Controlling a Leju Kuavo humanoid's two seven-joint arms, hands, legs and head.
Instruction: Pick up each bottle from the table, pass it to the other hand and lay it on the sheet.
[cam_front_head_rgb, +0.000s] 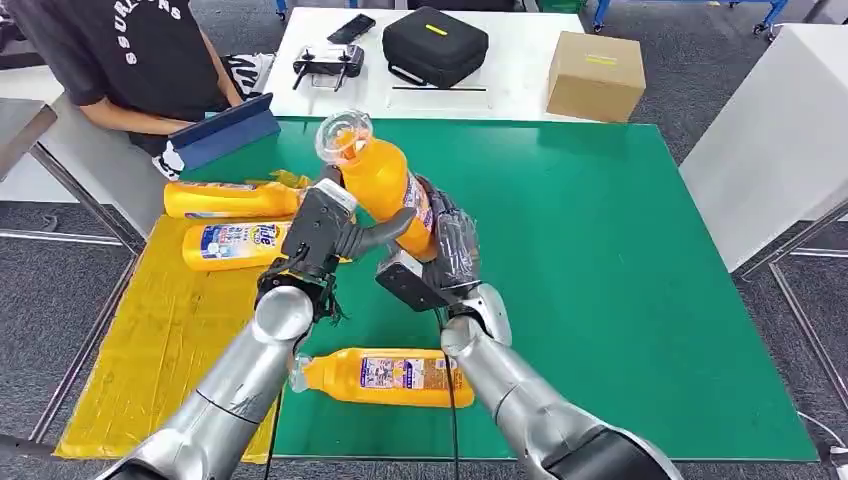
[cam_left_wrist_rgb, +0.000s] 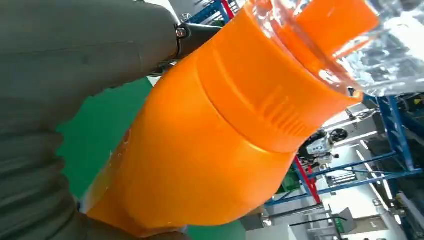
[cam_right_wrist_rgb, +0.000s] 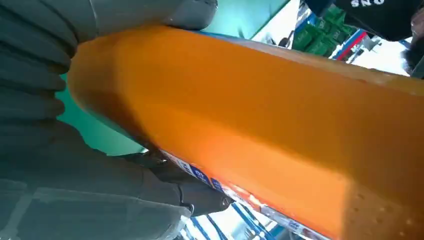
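Orange bottle (cam_front_head_rgb: 385, 180) gripped by left hand (cam_front_head_rgb: 322, 232) and right hand (cam_front_head_rgb: 450, 250).

Bright, even overhead light leaves soft shadows on the green table (cam_front_head_rgb: 620, 260), while both wrist views blur up close.

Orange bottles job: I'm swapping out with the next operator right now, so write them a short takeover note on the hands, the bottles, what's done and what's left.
Hands: the right hand grips the raised bottle around its body; the left hand is on it too, thumb across its front. It stands roughly upright above the green mat, clear cap up.
Done: two bottles lie on the yellow sheet.
Left: finish this handover and lay that bottle on the sheet. Then the last bottle, lying on the mat near the front edge, needs the same.
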